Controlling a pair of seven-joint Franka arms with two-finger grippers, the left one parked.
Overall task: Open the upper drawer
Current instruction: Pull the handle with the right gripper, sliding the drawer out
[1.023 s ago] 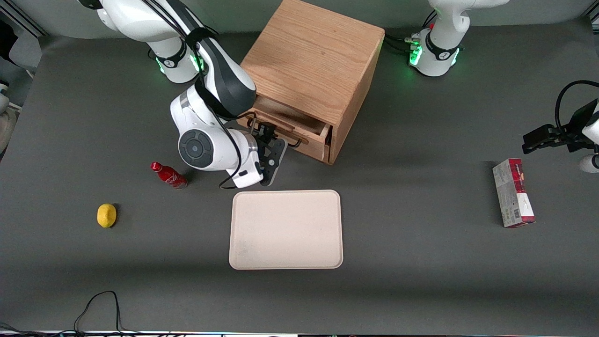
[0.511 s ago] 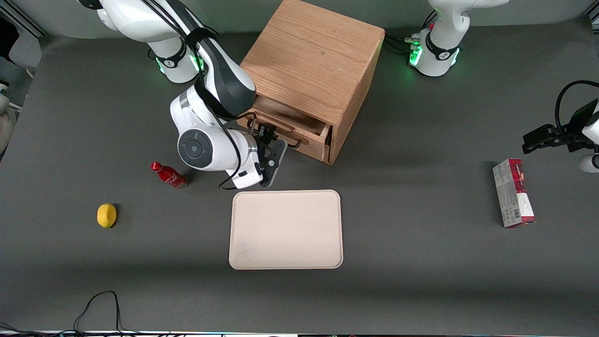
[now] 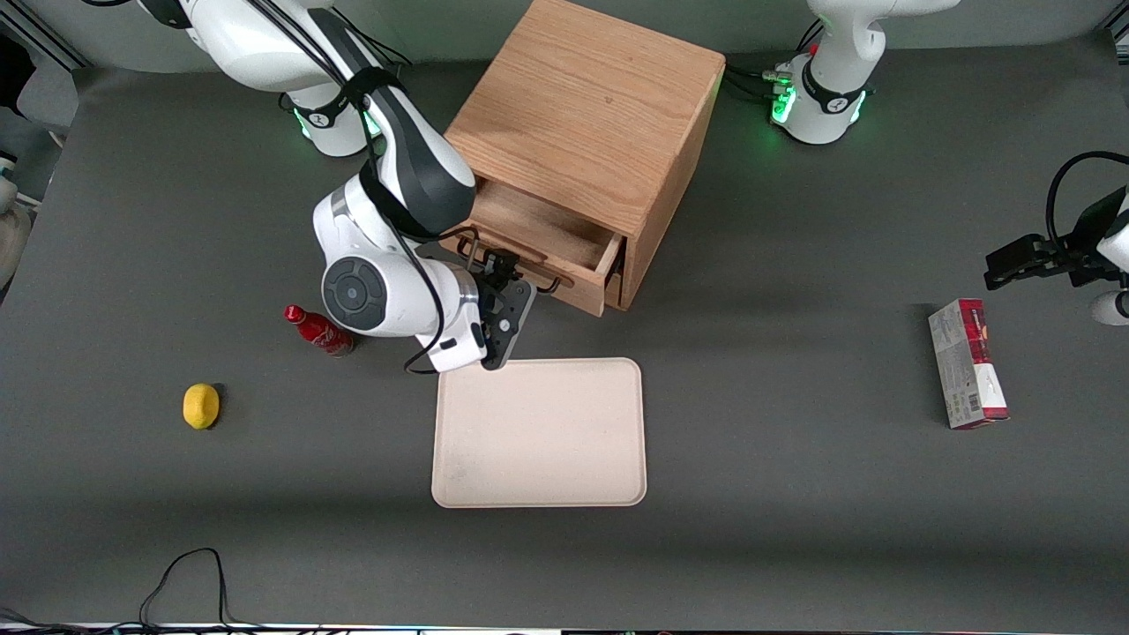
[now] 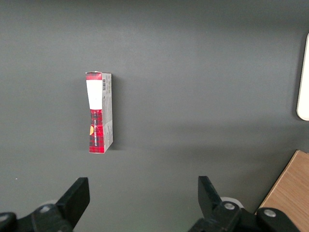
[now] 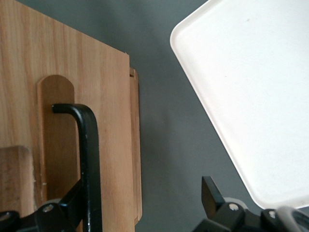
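Observation:
The oak cabinet stands at the back middle of the table. Its upper drawer is pulled partly out, and its bare wooden inside shows. The black wire handle runs along the drawer front. My gripper hangs in front of that drawer, between the cabinet and the tray. In the right wrist view the gripper is open, fingers wide apart. The handle passes between them, close against one finger. The other finger stands free over the table.
A cream tray lies just in front of the gripper, nearer the front camera. A red bottle and a lemon lie toward the working arm's end. A red and white box lies toward the parked arm's end.
The upper drawer has slid farther out of the cabinet toward the front camera. My gripper and wrist moved with it, still at the drawer's handle.

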